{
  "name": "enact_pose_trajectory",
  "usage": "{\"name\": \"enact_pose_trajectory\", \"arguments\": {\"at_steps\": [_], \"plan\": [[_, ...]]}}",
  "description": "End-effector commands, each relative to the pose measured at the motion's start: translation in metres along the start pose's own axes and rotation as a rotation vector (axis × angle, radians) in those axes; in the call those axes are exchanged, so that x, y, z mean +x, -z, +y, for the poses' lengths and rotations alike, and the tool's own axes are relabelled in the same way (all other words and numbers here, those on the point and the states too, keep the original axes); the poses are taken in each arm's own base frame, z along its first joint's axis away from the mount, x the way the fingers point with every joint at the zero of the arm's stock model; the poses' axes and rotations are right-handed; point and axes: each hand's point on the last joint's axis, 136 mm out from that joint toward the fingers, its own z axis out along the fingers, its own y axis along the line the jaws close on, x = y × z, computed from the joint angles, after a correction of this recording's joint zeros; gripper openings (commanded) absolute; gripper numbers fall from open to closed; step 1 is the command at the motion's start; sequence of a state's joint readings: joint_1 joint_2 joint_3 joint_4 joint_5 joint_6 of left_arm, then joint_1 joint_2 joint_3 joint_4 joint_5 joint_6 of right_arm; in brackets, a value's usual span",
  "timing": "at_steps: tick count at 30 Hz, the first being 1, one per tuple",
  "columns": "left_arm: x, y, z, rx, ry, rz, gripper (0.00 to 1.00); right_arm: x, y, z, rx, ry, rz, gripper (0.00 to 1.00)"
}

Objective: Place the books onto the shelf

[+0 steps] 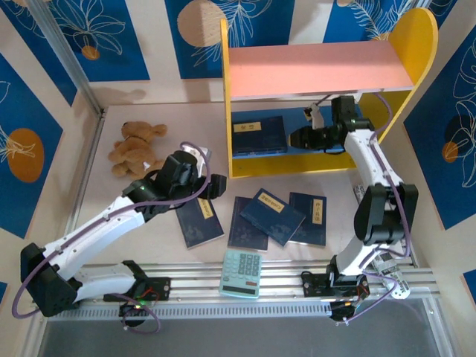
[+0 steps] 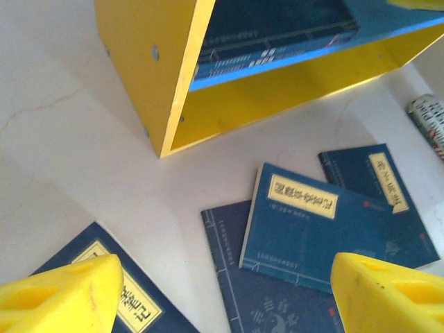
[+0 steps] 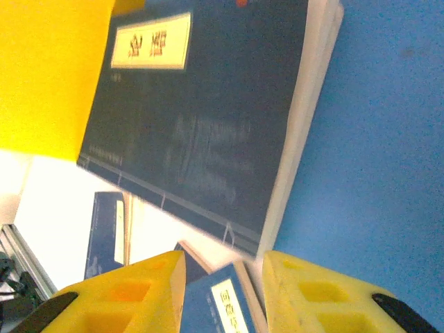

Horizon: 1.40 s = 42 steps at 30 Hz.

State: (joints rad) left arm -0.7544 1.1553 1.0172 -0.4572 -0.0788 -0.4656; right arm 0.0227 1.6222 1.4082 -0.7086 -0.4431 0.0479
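Note:
The shelf (image 1: 320, 67) stands at the back with a pink top board, yellow sides and a blue lower board (image 3: 374, 139). A navy book (image 1: 258, 135) lies on that lower board; in the right wrist view it is a thick stack (image 3: 208, 118). My right gripper (image 1: 296, 138) reaches into the lower tier beside it, and its jaws (image 3: 223, 267) are open with nothing between them. Several more books lie on the table: one at the left (image 1: 199, 222) and three overlapping ones (image 1: 272, 216). My left gripper (image 1: 210, 186) hovers open (image 2: 227, 277) above them, between the left book (image 2: 132, 309) and the labelled middle one (image 2: 312, 222).
A mint-green calculator (image 1: 242, 273) sits at the near edge. A brown teddy bear (image 1: 136, 147) lies at the back left. A small can (image 2: 429, 114) rests right of the books, near the right arm. The shelf's yellow side panel (image 2: 146, 62) stands just beyond the left gripper.

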Motion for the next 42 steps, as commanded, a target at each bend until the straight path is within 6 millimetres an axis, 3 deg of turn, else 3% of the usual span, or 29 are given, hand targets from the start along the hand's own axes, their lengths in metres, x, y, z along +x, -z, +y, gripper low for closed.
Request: {"name": "enact_pose_trajectory", "arguments": {"at_steps": [1,9,15,19,25,30,36,42], "plan": [[0.033,-0.015,0.016,-0.039,0.032,0.099,0.79,0.020,-0.001,0.020,0.005,-0.014,-0.037,0.36],[0.080,-0.038,0.026,-0.033,0.100,0.204,0.77,0.119,-0.044,0.038,0.079,-0.039,0.129,0.37],[0.094,-0.048,0.024,0.005,0.139,0.217,0.77,0.195,-0.068,0.049,0.102,-0.072,0.262,0.39],[0.098,-0.057,0.015,0.056,0.156,0.235,0.76,0.227,-0.071,0.047,0.157,-0.146,0.311,0.40],[0.101,-0.066,0.008,0.086,0.160,0.254,0.75,0.237,-0.058,0.032,0.238,-0.212,0.252,0.50],[0.107,-0.072,0.001,0.118,0.178,0.280,0.75,0.243,-0.063,0.030,0.237,-0.224,0.279,0.49],[0.117,-0.076,-0.010,0.167,0.215,0.297,0.74,0.260,-0.081,0.039,0.191,-0.270,0.315,0.48],[0.129,-0.080,-0.021,0.187,0.217,0.326,0.74,0.250,-0.111,0.066,0.082,-0.255,0.306,0.47]]}}
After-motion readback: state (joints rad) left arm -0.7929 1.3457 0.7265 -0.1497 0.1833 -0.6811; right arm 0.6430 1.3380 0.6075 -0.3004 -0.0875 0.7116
